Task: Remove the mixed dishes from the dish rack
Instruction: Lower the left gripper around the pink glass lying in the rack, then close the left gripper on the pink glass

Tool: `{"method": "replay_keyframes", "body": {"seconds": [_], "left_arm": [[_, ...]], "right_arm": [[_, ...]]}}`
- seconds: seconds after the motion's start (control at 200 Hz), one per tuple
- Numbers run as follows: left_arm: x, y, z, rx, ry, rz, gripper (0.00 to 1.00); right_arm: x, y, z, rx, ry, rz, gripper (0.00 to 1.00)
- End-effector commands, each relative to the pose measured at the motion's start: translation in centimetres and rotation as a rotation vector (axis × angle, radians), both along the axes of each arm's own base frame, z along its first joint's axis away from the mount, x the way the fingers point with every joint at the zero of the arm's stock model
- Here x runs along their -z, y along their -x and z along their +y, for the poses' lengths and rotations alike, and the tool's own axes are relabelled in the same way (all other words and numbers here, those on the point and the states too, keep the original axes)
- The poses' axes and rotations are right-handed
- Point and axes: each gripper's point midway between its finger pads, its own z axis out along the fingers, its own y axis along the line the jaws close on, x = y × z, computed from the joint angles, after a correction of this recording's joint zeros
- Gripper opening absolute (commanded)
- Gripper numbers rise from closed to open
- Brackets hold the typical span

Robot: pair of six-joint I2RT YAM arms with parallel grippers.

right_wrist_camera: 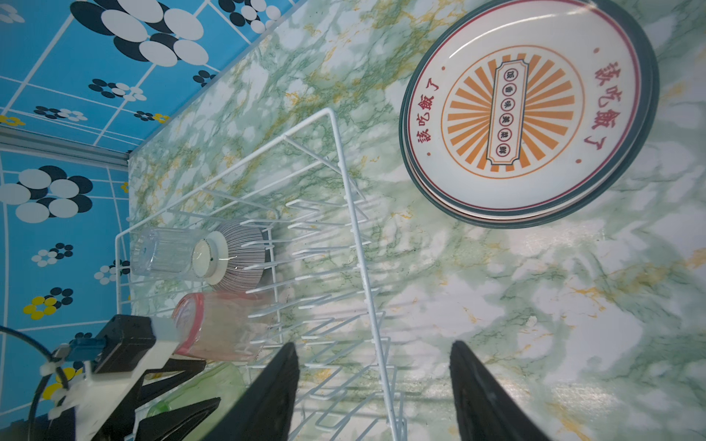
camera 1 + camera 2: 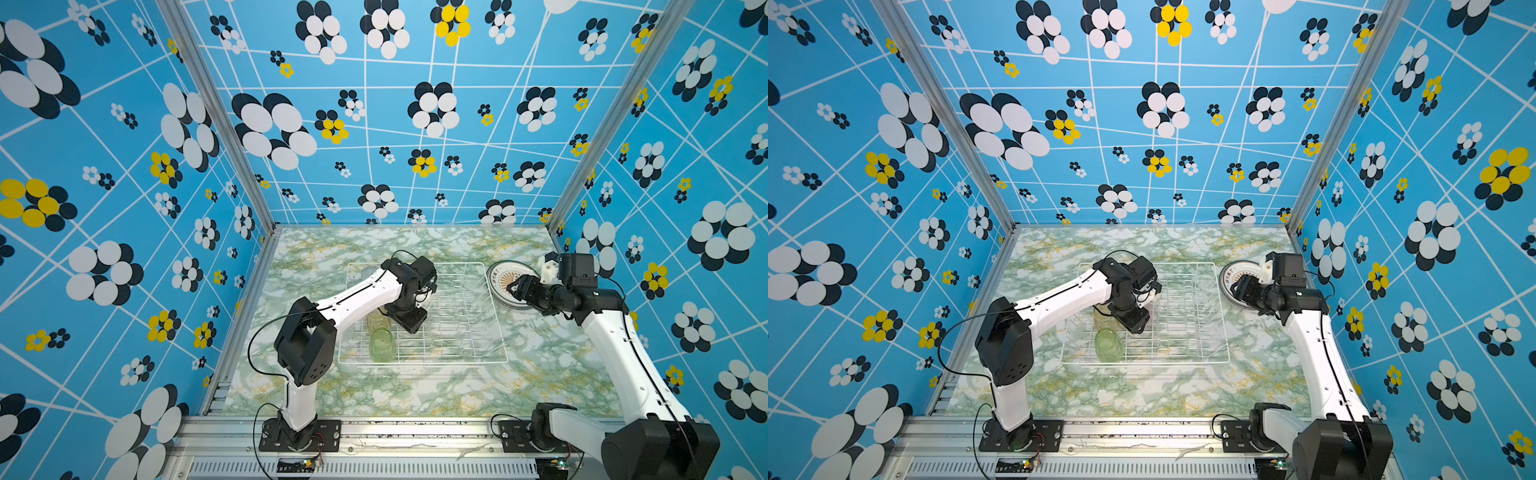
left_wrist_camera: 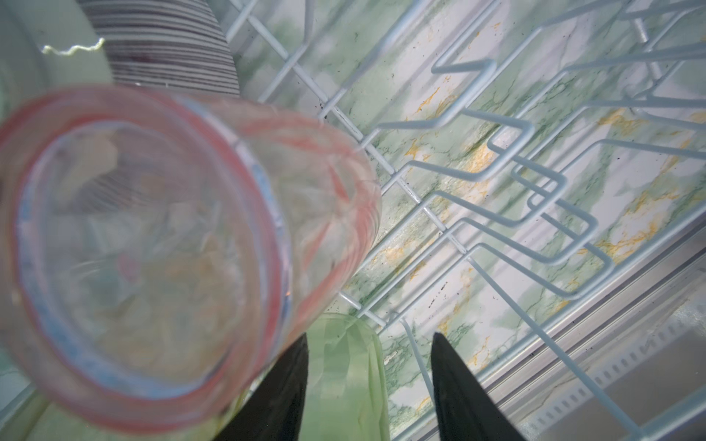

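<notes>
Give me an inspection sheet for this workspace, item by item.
Surface: green marbled tabletop, no spills seen.
Job's things: white wire dish rack holds clear tumbler, upturned striped bowl, pink tumbler standing on end, amber tumbler, green tumbler; printed plates stacked on the table beside it.
Clutter: nothing seen.
Grippers: left gripper open, low in the rack at the green tumbler; right gripper open, empty, near the plates.
Cables: black cable loops over the table's left edge, outside the rack.
Surroundings: blue flower-print walls, aluminium frame.
</notes>
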Motion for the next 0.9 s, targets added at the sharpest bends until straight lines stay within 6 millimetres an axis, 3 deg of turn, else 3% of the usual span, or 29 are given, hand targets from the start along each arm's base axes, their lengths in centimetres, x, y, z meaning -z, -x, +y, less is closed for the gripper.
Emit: {"method": "replay_keyframes", "body": {"seconds": [0.0, 0.19, 0.24, 0.55, 0.795, 0.83, 0.895], "left_arm": [[-1.2, -0.1, -0.1, -0.023, 0.074, 0.029, 0.52], [-1.7, -1.1, 0.7, -0.048, 0.065, -0.009, 0.58], [-3.1, -1.2, 0.6, -0.048, 0.089, -0.042, 0.61], [-7.0, -1.7, 0.7, -0.058, 0.14, -0.149, 0.66], [-5.4, -1.0, 0.1, 0.009, 0.063, -0.156, 0.9], [-5.1, -1.0, -0.1, 0.014, 0.057, -0.156, 1.0], [-4.7, -1.2, -0.5, 0.02, 0.055, -0.148, 0.99]], "right_arm": [[-0.6, 0.4, 1.4, -0.049, -0.059, -0.03, 0.64], [-1.1, 1.2, 1.5, -0.05, -0.062, -0.053, 0.64], [-1.0, 1.3, 1.5, -0.05, -0.061, -0.052, 0.64], [-1.0, 0.9, 1.5, -0.035, -0.071, -0.056, 0.64], [-0.9, 0.9, 1.6, -0.031, -0.08, -0.054, 0.64], [-0.9, 0.9, 1.6, -0.03, -0.08, -0.054, 0.65], [-0.8, 1.1, 1.5, -0.03, -0.078, -0.052, 0.64]]}}
